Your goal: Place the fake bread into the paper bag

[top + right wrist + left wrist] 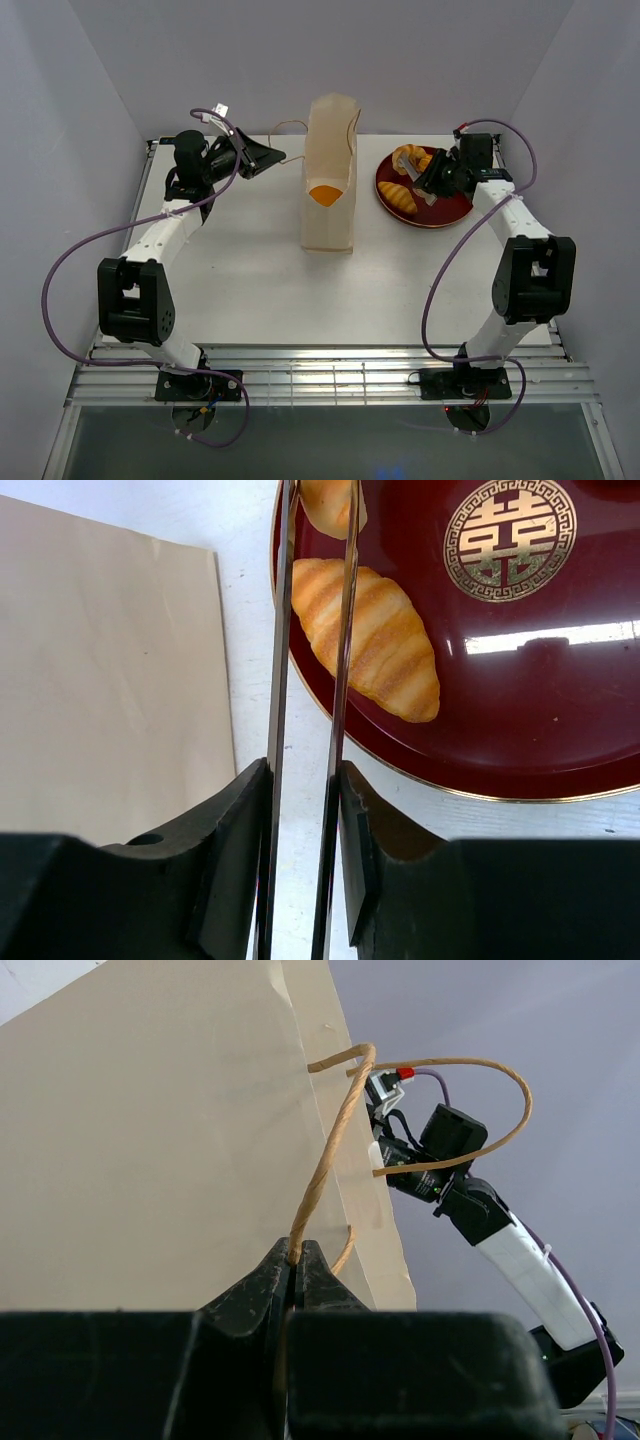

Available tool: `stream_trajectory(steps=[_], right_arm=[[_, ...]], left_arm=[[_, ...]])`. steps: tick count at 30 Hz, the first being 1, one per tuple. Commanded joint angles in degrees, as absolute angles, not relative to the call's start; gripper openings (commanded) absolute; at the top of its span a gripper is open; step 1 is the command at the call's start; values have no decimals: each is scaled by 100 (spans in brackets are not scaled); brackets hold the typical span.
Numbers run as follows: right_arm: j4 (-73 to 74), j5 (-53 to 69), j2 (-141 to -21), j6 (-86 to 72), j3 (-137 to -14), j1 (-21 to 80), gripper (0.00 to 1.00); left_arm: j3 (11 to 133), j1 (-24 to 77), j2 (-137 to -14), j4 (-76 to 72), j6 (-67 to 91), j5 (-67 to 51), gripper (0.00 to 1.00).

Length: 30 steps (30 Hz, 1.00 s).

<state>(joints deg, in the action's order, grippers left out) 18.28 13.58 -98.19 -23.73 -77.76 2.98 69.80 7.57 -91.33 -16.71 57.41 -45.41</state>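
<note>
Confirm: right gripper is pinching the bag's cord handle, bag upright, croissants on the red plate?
No: the left gripper pinches the cord handle, as the left wrist view shows; the right gripper is over the red plate. The rest holds: bag upright, croissants on the plate.

The paper bag (330, 180) stands upright mid-table, mouth open. The left gripper (270, 158) sits just left of it; the right gripper (428, 190) hangs low over fake bread (398, 197) on the dark red plate (447, 215).

Red plate (446, 213) on white table (250, 290)
</note>
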Motion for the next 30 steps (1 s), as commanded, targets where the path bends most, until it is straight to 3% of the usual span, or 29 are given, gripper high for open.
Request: stream_trajectory(steps=[1,12,30], right_arm=[[1714,1397,-9317,-2250,-7726,264,38],[1661,1924,-7894,-2487,-7313,299,38],[1574,2478,-6206,-2821,-8068,1239,38]], left_arm=[[6952,729,-8789,-1679,5669,-4456,0],[6803,729,-8780,-1679,5642,-4272,0],[7005,879,-9141,-1687,5678,-4465,0]])
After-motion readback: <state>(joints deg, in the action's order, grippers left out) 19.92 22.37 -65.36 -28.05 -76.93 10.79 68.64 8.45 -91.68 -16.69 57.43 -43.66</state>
